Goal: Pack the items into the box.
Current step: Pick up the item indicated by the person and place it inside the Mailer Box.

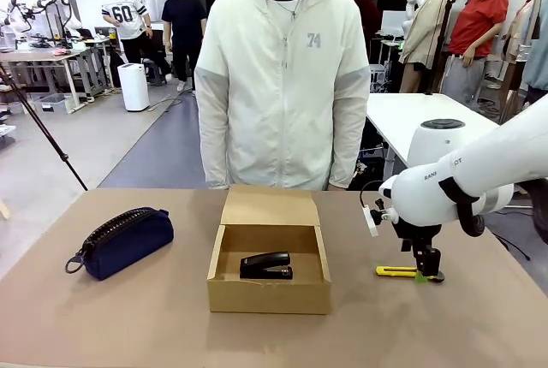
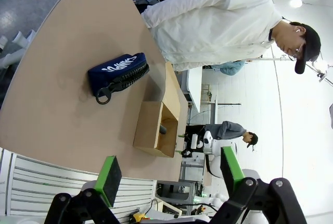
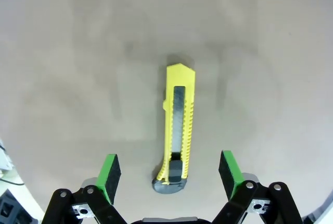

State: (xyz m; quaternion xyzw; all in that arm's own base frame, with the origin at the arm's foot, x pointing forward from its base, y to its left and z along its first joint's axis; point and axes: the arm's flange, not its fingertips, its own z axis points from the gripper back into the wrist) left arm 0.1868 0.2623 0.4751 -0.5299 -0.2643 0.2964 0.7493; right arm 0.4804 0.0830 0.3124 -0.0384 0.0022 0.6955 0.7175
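Knife step now. The right gripper [image 1: 426, 276] hangs low over the knife [image 1: 395, 271], which lies flat on the table [image 1: 128, 325] to the right of the box [image 1: 268, 296], apart from it. From the wrist, the right gripper [image 3: 169, 168] straddles the knife [image 3: 177, 125] at its black end, jaws spread wide with clear room on both sides, nothing gripped yet.

The stapler [image 1: 266, 265] already sits inside the box, flap up at the back. The pouch [image 1: 124, 241] waits on the table to the left, well apart from the box.

The left gripper [image 2: 170, 171] hangs high and back, jaws wide open and empty, looking nearly level across the table, with the pouch [image 2: 118, 72] and box [image 2: 148, 130] in view.

Next call, as I read it: close squarely across the slim body, lift it level, carry it left over the box wall and set it beside the stapler.

Hard to judge: whether the fingertips touch the table. In the front view the gripper covers the knife's right end and the person's [image 1: 282, 86] hands are out of sight.
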